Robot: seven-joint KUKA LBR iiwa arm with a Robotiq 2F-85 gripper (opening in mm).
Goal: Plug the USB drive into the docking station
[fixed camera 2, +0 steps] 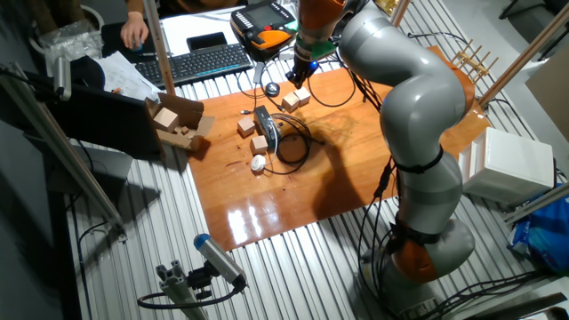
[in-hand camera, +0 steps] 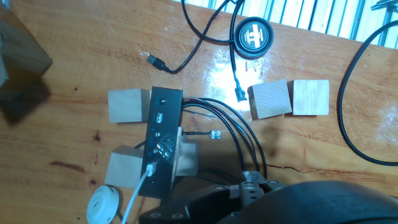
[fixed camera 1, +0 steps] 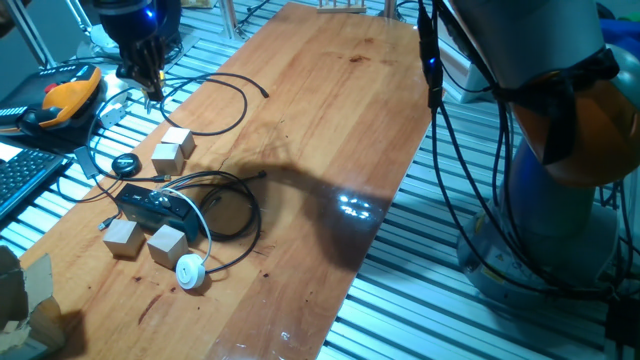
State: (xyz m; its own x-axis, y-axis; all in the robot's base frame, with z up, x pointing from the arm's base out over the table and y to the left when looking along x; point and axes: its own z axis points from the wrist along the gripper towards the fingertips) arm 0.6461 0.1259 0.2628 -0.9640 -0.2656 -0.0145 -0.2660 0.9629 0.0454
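While fixed views blur it, hand view shows docking station (in-hand camera: 160, 144) ports.

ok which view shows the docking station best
The hand view: it looks down on the docking station, showing its top, ports and cables up close. One fixed view shows it small and oblique between wooden cubes; the other shows only a tiny dark bar.

We're in a robotics lab: a wooden tabletop (fixed camera 2: 356, 160) on slatted aluminium framing (fixed camera 1: 500, 310), a teach pendant (fixed camera 2: 267, 22), a keyboard (fixed camera 2: 200, 60), cables trailing everywhere.
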